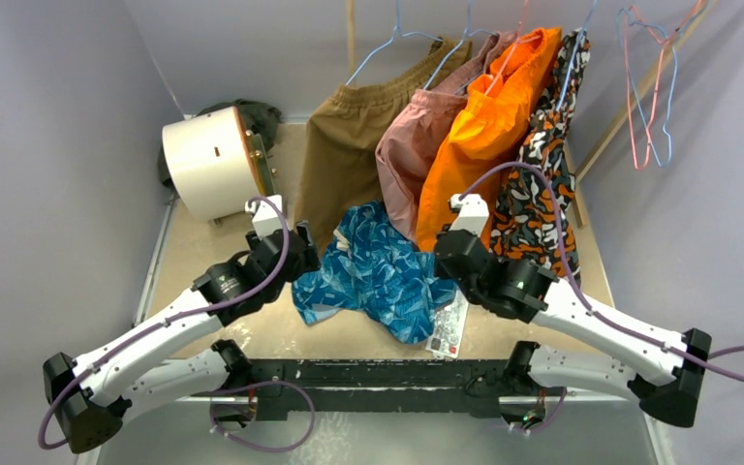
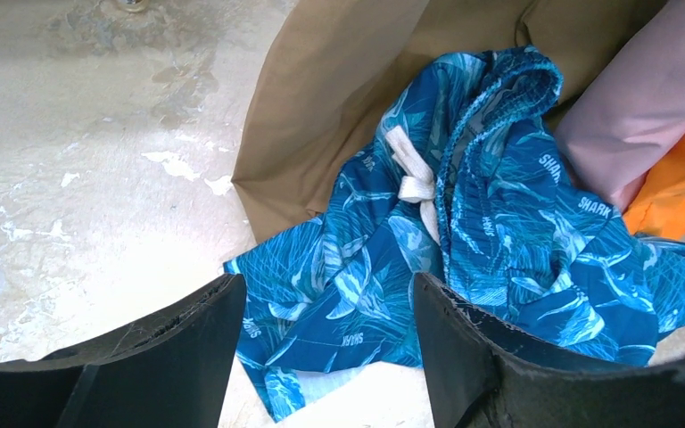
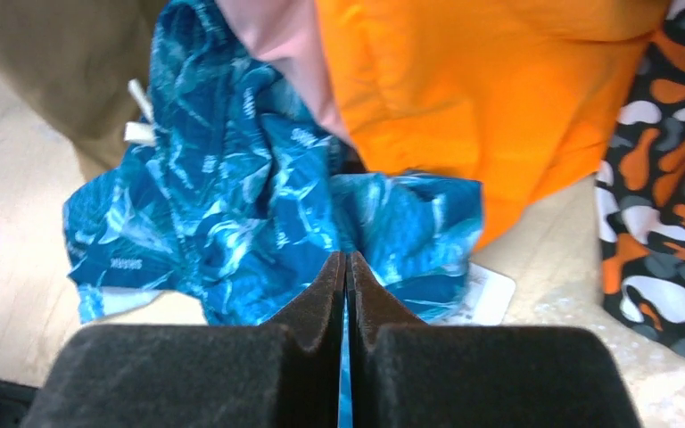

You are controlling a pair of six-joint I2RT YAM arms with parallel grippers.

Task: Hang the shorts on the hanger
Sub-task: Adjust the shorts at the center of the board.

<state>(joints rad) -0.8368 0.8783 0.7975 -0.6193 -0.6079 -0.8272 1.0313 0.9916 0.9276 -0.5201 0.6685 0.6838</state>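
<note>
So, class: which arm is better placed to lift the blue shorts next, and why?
Left. The right gripper is shut above the shorts, no cloth between its pads; the left gripper hangs open, holding nothing.

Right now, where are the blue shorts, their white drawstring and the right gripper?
shorts [image 1: 378,271]: top view, middle of fabric.
drawstring [image 2: 416,185]: left wrist view, the knot.
right gripper [image 3: 346,260]: right wrist view, between fingertips.
</note>
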